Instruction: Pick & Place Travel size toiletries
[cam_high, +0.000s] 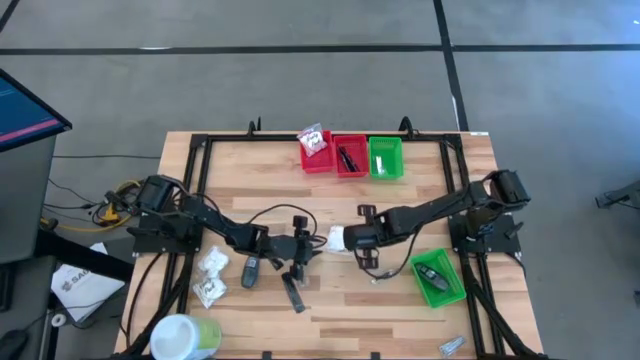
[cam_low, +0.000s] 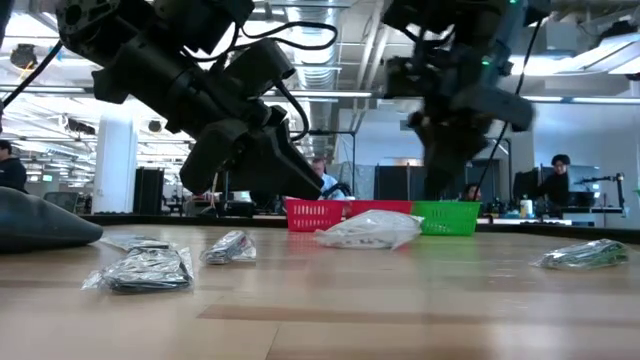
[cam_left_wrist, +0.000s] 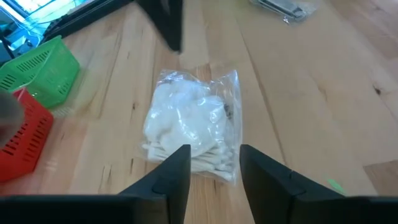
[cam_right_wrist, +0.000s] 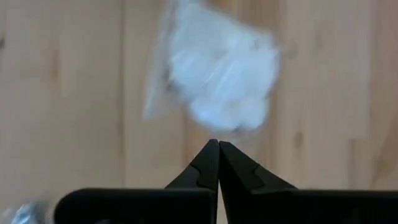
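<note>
Your left gripper (cam_left_wrist: 214, 168) is low over the middle of the desk (cam_high: 400, 320), and its fingers (cam_left_wrist: 171, 174) stand a little apart, with nothing between them. The white packet (cam_left_wrist: 193, 127) lies flat on the wood just in front of them, with its near edge right at the tips. It looks to me as if the packet is being set down or handed to the other side, so go slowly here.

Your right gripper (cam_right_wrist: 217, 146) points at the same packet from the opposite side. Its fingers are closed together and hold nothing; the tips are close to the white filling but, as I judge, not touching it.

If the right arm must take the packet now, I think you should open its fingers first, before you come lower. The plastic is crinkly and loose, so take it across the thick white part and not by the thin clear edge, which can slip out. Move the left arm back a little first, because the two grippers are near each other and can knock together.

The red bin (cam_high: 316, 152), a second red one and the green bin (cam_high: 385, 157) stand at the far edge of the desk. Another green bin (cam_high: 437, 277) lies near the right arm. More packets (cam_high: 211, 275) and dark sticks (cam_high: 293, 292) wait on the left side.
</note>
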